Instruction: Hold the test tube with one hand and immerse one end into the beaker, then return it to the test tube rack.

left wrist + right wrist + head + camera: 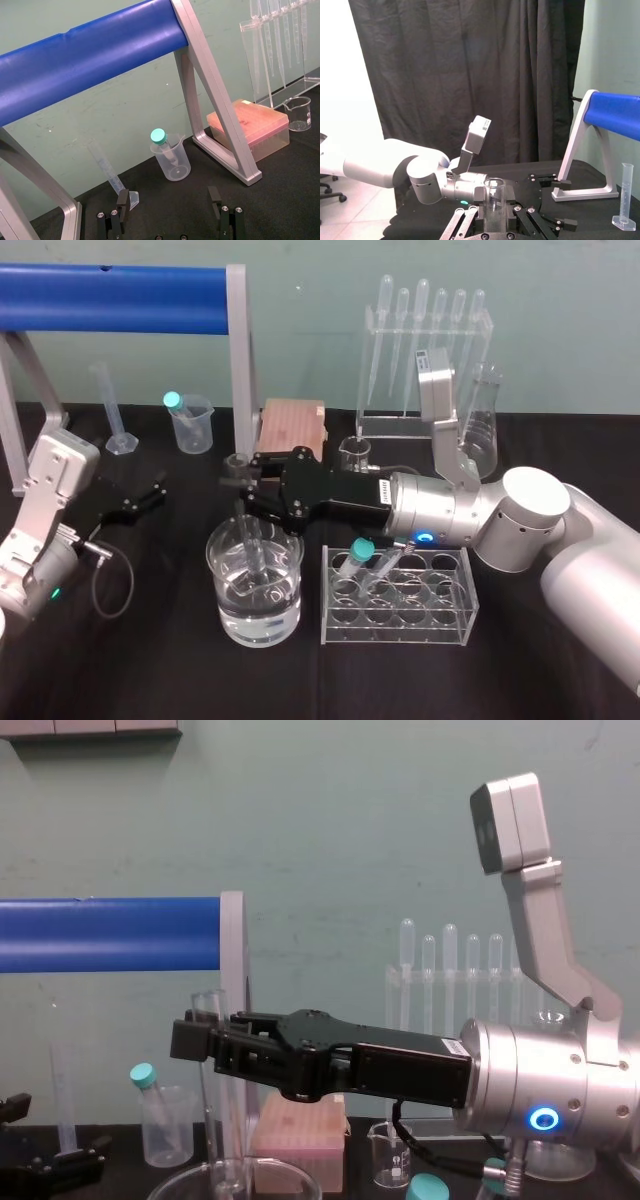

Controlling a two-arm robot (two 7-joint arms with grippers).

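Judged to be at the dipping step, roughly halfway through. Found the test tube (252, 543) out of the test tube rack (440, 618) and standing upright inside the beaker (298, 560), near the front edge of the table and a little left of its middle. Saw the lower end down at the water, but could not tell whether wetted or just short of the surface. Counted the pick-up as done and the immersion as reached or nearly so. Left to do: raising the tube clear of the thick rim, carrying it right to the rack just beside the beaker, and lowering it into a free hole. Noted teal-capped tubes (358, 552) leaning in the rack's back-left holes, so reckoned an empty hole would have to be chosen.

Found the right gripper (243, 490) reaching level across the table from the right, with the forearm passing above the rack's back edge. Saw its fingers pinching the upper part of the tube just below the flared rim. Found the left gripper (152, 495) parked low near the table's left edge, well apart from the beaker, with fingers spread and nothing between them.
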